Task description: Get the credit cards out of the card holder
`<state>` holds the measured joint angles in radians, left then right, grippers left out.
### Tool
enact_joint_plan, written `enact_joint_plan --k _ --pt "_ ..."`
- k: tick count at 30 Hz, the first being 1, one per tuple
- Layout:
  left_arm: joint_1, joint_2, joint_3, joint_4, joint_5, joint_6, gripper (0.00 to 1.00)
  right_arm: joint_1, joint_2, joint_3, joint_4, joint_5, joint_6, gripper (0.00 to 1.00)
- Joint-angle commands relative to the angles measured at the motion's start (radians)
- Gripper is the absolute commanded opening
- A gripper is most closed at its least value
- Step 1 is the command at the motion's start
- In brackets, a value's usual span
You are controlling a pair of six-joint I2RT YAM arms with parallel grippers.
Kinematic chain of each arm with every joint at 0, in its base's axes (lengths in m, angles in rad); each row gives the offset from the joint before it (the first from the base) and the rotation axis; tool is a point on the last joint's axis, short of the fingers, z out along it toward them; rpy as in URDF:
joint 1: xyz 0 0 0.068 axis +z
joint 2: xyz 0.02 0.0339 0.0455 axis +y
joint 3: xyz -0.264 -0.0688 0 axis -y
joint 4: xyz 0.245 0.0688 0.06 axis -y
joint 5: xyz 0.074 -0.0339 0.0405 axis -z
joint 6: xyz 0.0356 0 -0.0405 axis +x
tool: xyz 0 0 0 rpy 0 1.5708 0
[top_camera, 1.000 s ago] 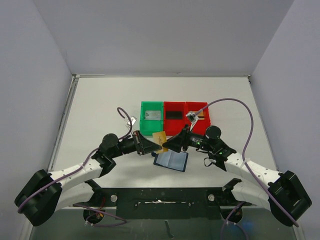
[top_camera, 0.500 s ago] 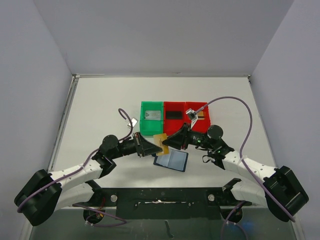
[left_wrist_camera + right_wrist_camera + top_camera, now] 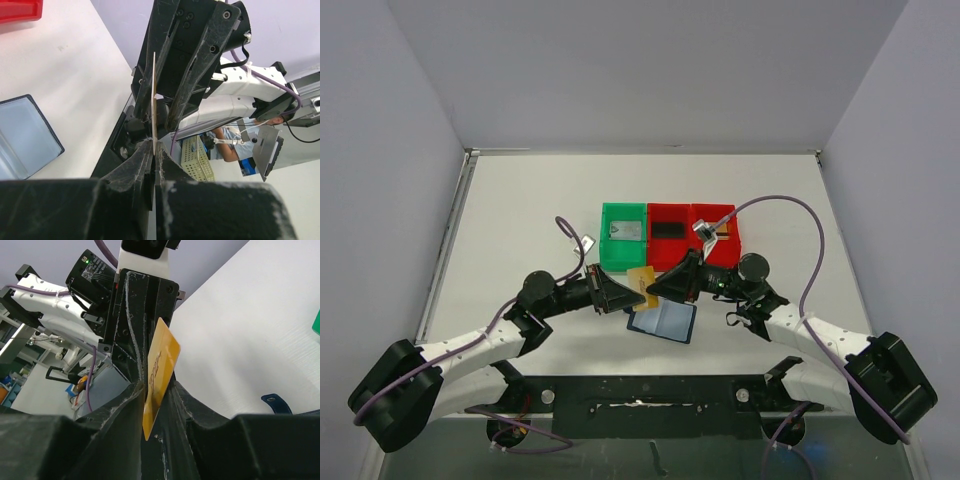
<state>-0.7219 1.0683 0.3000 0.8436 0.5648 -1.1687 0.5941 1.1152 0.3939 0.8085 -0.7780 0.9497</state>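
A gold-orange credit card (image 3: 641, 277) hangs above the table between my two grippers. My left gripper (image 3: 623, 291) is shut on one end of the card (image 3: 154, 95), which shows edge-on in the left wrist view. My right gripper (image 3: 657, 284) is closing on the other end; the card (image 3: 162, 362) stands between its fingers (image 3: 131, 405). The card holder (image 3: 663, 321) lies open and flat on the table just below them, its pale pockets facing up. A silver-grey card (image 3: 624, 230) lies in the green tray and a black card (image 3: 670, 229) in the middle red tray.
A green tray (image 3: 607, 250) and two red trays (image 3: 692, 216) stand in a row just behind the grippers. A purple cable with a white tag (image 3: 705, 227) arcs over the right red tray. The card holder's tab (image 3: 274, 402) shows beside my right gripper.
My right gripper has partly closed around the free end of the gold-orange card. My left gripper has kept its grip and place.
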Motion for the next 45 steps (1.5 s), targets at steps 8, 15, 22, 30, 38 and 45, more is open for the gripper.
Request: enact_joint_plan --k 8,15,22,30,38,45 --pt "-0.027 0.002 0.039 0.125 0.048 -0.003 0.0 -0.01 -0.004 -0.019 0.195 -0.042 0.058 0.0" --pt "-0.027 -0.056 0.057 -0.059 -0.004 0.083 0.41 -0.025 -0.134 -0.016 -0.025 0.023 -0.042 0.0" --pt "-0.028 -0.138 0.223 -0.573 -0.193 0.343 0.6 -0.034 -0.275 0.008 -0.348 0.209 -0.201 0.0" --pt "-0.027 -0.161 0.441 -1.135 -0.61 0.642 0.63 -0.034 -0.399 -0.043 -0.587 0.689 -0.32 0.0" --pt "0.122 -0.16 0.472 -1.212 -0.737 0.738 0.76 -0.032 -0.484 -0.038 -0.596 0.904 -0.536 0.0" --pt "0.4 -0.148 0.47 -1.168 -0.533 0.765 0.81 -0.03 -0.473 0.065 -0.739 1.038 -0.869 0.0"
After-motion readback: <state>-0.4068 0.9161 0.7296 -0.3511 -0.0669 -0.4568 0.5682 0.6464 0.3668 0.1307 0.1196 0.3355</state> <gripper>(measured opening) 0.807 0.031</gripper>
